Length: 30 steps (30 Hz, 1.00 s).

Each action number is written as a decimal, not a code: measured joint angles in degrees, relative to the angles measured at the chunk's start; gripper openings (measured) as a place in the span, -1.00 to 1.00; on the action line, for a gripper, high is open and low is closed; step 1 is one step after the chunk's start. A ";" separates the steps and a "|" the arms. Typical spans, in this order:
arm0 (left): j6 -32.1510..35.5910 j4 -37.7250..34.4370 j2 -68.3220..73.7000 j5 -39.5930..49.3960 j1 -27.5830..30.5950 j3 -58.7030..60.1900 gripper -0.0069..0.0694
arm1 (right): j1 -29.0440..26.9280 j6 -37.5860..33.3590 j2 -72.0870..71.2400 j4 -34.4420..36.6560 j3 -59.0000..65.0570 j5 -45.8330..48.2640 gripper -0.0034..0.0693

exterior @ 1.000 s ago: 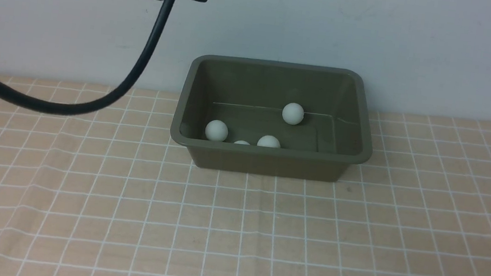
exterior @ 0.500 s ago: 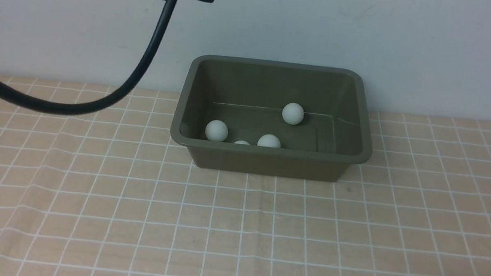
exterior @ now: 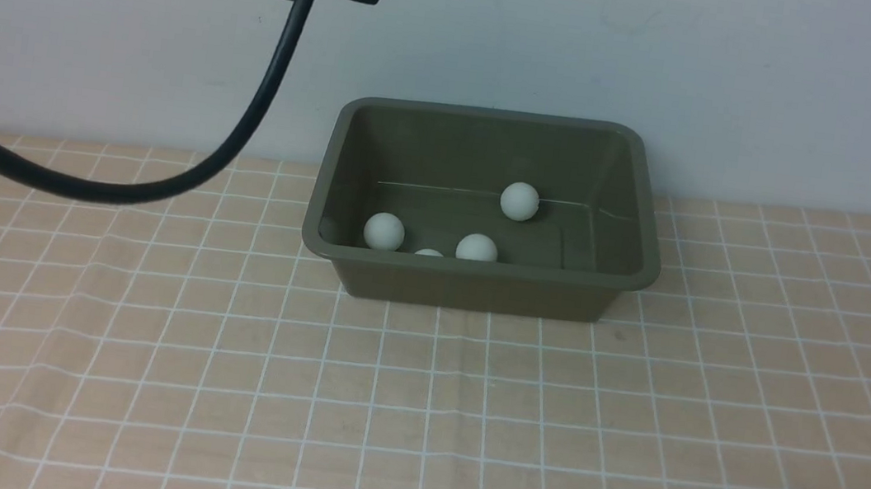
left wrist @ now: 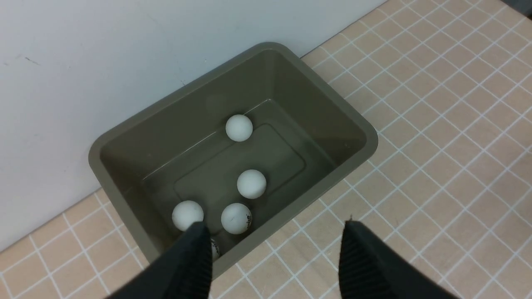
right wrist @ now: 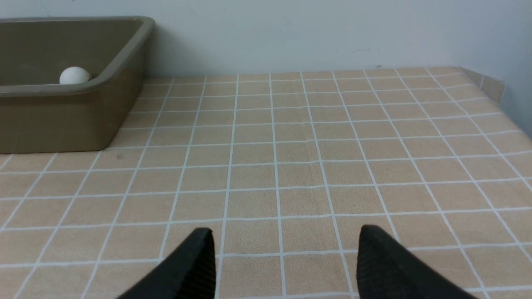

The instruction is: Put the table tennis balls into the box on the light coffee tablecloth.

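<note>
The table tennis balls [left wrist: 251, 183] all lie inside the box [left wrist: 353, 160], which sits on the light coffee tablecloth [exterior: 628, 434]. Above the box, the left end effector [left wrist: 274, 245] hangs spread and empty; right end effector [right wrist: 286, 249], also spread and empty, is off to the right of the box.

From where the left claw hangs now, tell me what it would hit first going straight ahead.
Probably the box: the open left claw points down at its near rim, so it would likely meet that edge or the balls just inside. Depth is unclear.

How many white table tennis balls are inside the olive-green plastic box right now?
5, all in the olive-green plastic box: one at the far wall, one mid-floor, two near the front wall, and one half hidden behind the left gripper's finger.
</note>
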 joint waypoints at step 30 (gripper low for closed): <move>-2.96 9.15 0.00 3.20 0.00 0.00 0.17 | 0.00 0.00 0.00 0.00 0.00 -0.08 0.26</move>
